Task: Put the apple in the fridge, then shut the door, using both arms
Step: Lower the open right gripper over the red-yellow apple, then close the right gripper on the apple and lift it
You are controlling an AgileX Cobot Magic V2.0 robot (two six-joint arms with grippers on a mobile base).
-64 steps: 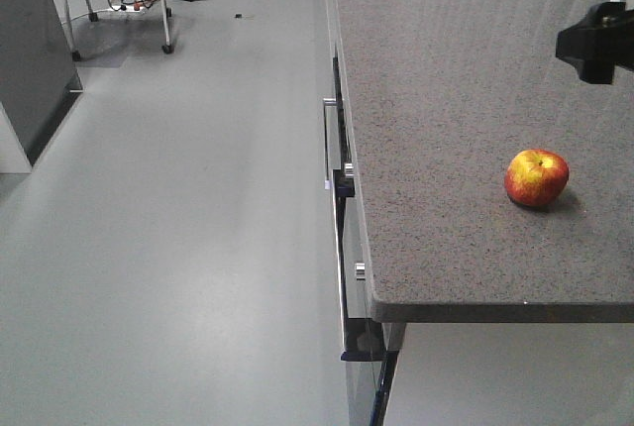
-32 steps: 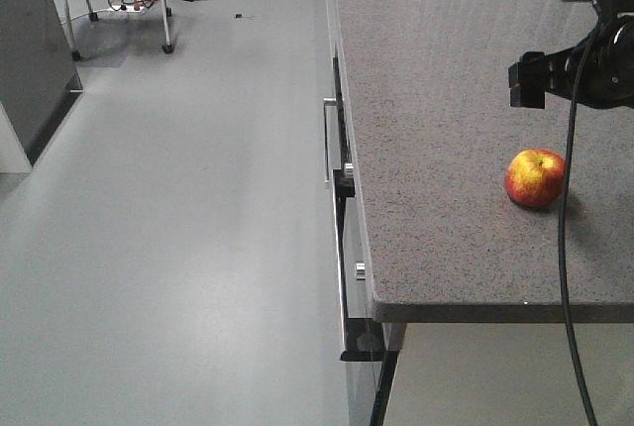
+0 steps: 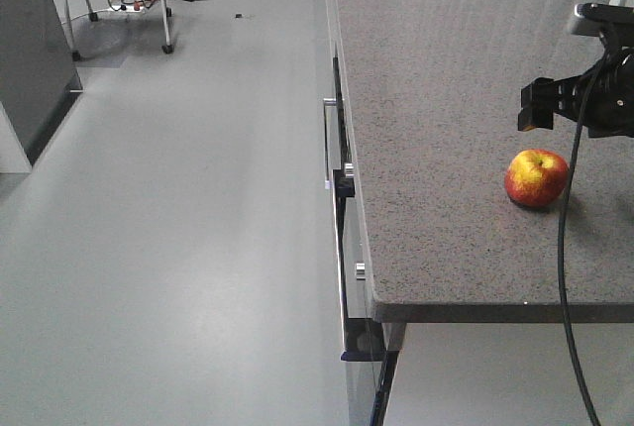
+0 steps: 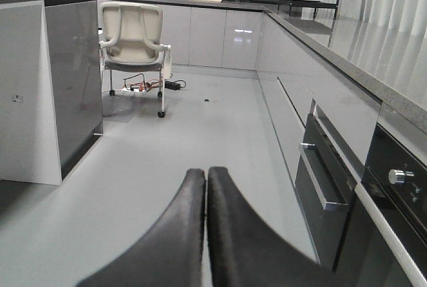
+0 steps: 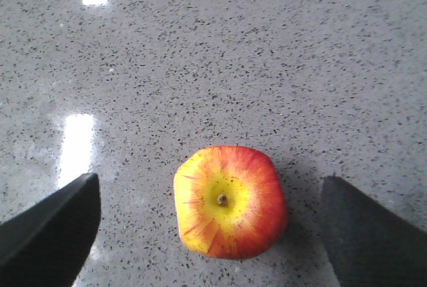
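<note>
apple (image 3: 536,177) sits stem-up on counter (image 3: 446,69), under right gripper (image 3: 555,107), jaws spread wide. left gripper (image 4: 205,193) pressed together, empty. judged firm, glossy, likely slippery; grip across widest sides.

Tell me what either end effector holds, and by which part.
Nothing is held. The open right end effector hangs above the round red-and-yellow apple; the left end effector is shut, empty.
</note>
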